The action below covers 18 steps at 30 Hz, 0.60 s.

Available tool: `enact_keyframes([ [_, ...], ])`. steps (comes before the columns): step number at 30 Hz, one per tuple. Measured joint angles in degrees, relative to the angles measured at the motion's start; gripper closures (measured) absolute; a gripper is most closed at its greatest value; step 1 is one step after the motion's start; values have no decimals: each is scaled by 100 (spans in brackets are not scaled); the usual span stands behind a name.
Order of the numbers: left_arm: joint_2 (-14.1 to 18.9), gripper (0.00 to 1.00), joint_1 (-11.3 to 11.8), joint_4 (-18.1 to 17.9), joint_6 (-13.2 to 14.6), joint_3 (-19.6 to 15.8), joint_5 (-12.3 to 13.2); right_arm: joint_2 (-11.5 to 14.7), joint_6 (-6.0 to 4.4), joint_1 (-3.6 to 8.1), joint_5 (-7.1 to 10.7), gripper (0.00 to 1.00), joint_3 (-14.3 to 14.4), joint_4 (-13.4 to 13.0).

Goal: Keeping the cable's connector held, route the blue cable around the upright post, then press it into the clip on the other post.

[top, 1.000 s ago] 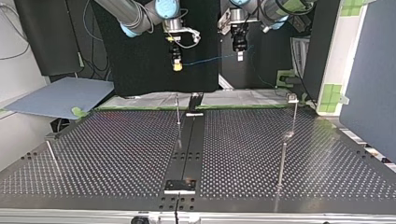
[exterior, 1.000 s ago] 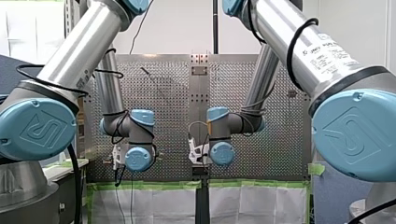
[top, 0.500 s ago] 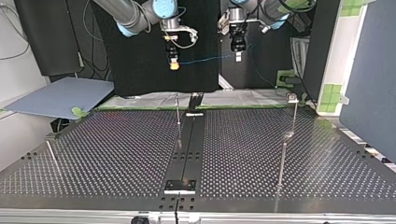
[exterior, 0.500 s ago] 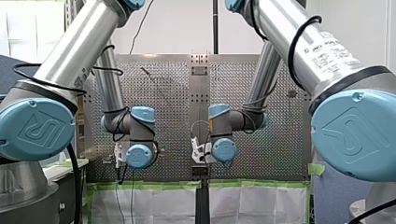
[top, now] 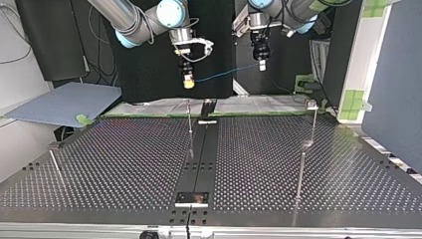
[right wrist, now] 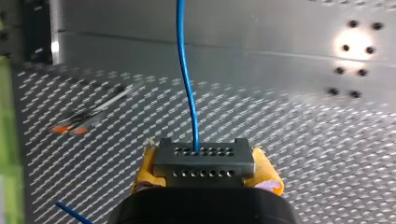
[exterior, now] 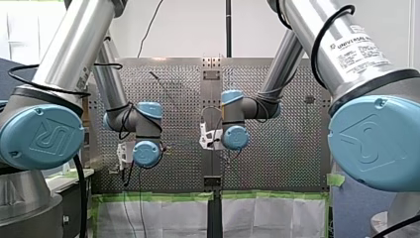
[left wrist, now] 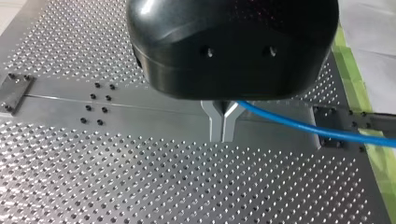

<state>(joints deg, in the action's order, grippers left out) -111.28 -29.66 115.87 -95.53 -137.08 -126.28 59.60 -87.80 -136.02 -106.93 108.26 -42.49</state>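
Holding confirmed at both ends. My right gripper (right wrist: 205, 173) has its yellow pads (right wrist: 144, 175) clamped on the two sides of the grey connector (right wrist: 204, 156). The blue cable (right wrist: 187, 79) leaves the connector's holed face and runs straight ahead of the gripper, above the perforated table (right wrist: 303, 140). My left gripper (left wrist: 223, 123) has its metal fingers (left wrist: 215, 120) pressed together on the cable, which comes out from between them and trails off to one side over the table. Top view: both grippers hang well above the table toward its far side, the right one at the view's left, the left one at the view's right and slightly higher. The cable spans the gap between them in the air. A thin upright post (top: 189, 117) stands beside the central rail (top: 201, 154), below the right gripper and apart from the cable. A second post (top: 313, 119) with a small head stands at the view's right, well apart from the cable. Cannot tell if that head is the clip.
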Motion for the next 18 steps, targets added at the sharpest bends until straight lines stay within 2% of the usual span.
enact_keyframes([
  [6, 278, 100, 272, 281, 66, 32, 255, 282, -10, 51, 282, 100, -278, 282],
  [12, 575, 100, 569, 575, 61, 265, 538, 586, -11, 82, 586, 100, -517, 586],
  [18, 875, 100, 852, 876, 0, 561, 608, 875, -9, 87, 739, 100, -720, 874],
])
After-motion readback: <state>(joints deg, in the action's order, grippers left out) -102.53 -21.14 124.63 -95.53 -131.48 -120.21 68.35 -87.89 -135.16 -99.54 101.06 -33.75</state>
